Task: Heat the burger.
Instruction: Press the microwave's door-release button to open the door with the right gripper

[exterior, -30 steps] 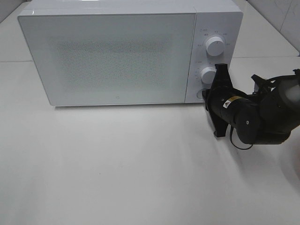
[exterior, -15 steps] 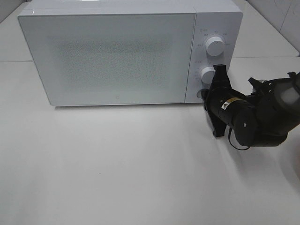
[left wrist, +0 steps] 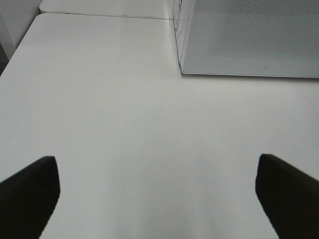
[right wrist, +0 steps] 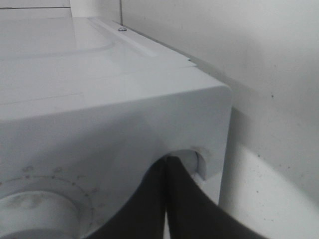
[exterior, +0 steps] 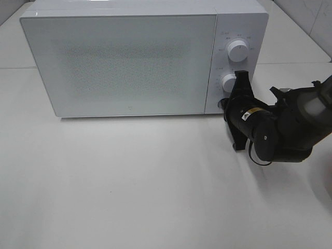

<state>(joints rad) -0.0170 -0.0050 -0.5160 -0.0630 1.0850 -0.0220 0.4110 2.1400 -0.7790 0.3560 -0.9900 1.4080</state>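
The burger is out of view. The white microwave (exterior: 124, 57) stands at the back of the table with its door closed. My right gripper (exterior: 226, 104) is shut, and its tips are at the round button recess (right wrist: 193, 160) at the bottom of the control panel, below the lower knob (exterior: 230, 82). In the right wrist view the two dark fingers meet at a point (right wrist: 167, 160) against that recess. My left gripper (left wrist: 159, 199) is open over bare table in front of the microwave's left corner (left wrist: 182, 69), with nothing between its fingers.
An upper knob (exterior: 237, 51) sits above the lower one on the panel. The white table (exterior: 129, 181) spreads in front of the microwave. A tiled wall (exterior: 311, 15) rises at the back right.
The right arm has edged slightly left, toward the microwave's control panel. The microwave door stays closed.
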